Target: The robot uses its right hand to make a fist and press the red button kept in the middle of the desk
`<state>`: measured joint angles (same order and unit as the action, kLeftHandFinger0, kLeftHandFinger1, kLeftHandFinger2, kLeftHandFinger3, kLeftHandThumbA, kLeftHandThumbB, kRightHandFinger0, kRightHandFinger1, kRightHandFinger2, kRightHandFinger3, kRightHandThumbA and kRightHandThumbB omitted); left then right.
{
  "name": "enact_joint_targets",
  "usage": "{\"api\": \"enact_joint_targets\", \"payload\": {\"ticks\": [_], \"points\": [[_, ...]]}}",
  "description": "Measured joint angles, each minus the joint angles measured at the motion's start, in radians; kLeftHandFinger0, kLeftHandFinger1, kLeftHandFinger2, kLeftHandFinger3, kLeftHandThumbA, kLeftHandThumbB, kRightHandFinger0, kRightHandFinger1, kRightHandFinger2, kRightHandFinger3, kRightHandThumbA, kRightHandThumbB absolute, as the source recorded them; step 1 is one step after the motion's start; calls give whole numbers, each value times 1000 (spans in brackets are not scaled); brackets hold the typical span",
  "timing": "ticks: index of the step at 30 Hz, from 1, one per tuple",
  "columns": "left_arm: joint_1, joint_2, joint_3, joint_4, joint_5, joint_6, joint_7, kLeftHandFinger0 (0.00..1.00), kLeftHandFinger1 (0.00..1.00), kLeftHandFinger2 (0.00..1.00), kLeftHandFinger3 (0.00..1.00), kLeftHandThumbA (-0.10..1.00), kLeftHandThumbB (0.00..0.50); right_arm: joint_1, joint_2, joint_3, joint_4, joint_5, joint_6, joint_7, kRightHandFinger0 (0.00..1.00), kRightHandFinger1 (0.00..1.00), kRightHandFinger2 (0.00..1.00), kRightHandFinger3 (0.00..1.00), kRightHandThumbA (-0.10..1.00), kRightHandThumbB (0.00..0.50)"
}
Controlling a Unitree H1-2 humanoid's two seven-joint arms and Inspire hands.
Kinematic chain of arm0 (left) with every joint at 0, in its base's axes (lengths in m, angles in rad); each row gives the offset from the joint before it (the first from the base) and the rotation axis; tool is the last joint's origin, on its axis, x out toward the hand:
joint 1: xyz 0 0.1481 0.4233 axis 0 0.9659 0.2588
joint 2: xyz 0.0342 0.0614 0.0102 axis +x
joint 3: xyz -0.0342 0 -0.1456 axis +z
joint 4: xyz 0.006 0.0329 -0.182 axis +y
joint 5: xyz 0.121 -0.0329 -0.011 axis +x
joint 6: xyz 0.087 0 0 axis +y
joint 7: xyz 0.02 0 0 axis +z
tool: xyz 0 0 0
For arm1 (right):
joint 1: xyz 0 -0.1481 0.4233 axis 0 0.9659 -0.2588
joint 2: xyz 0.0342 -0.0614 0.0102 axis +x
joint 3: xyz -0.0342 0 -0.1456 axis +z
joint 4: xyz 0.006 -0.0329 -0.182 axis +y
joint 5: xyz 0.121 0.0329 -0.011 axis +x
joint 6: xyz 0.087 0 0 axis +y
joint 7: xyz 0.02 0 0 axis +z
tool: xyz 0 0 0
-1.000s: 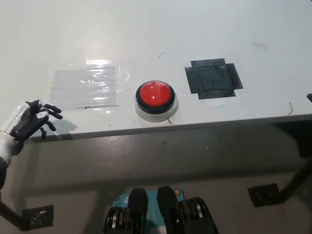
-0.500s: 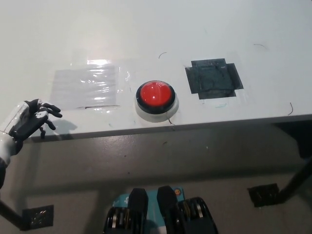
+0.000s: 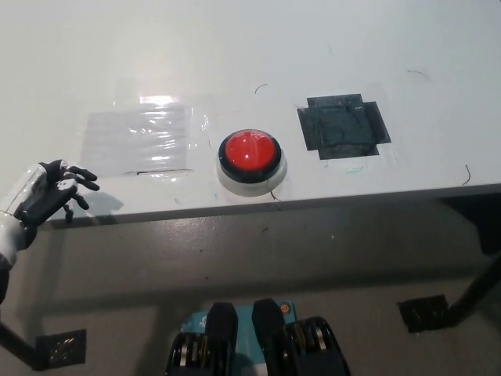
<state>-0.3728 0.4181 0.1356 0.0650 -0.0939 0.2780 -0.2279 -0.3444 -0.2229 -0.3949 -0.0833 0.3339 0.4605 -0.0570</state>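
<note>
At the bench (image 3: 235, 47) near edge, the red button (image 3: 249, 152) sits untouched; the left hand (image 3: 48, 193) rests empty, fingers spread.

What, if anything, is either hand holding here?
Nothing is held. The left hand rests open at the desk's near left edge; the right hand is out of view.

No readable text, labels or numbers on any surface in view.
</note>
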Motion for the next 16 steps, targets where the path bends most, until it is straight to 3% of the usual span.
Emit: {"api": "enact_joint_targets", "payload": {"ticks": [3, 16], "points": [[3, 0, 0, 0, 0, 0, 0, 202, 324, 460, 588, 485, 0, 0, -2, 0, -2, 0, 0, 0, 8, 117, 356, 532, 1000, 158], [4, -1, 0, -2, 0, -1, 0, 192, 319, 457, 577, 476, 0, 0, -5, 2, -5, 0, 0, 1, 1, 123, 362, 543, 1000, 154]]}}
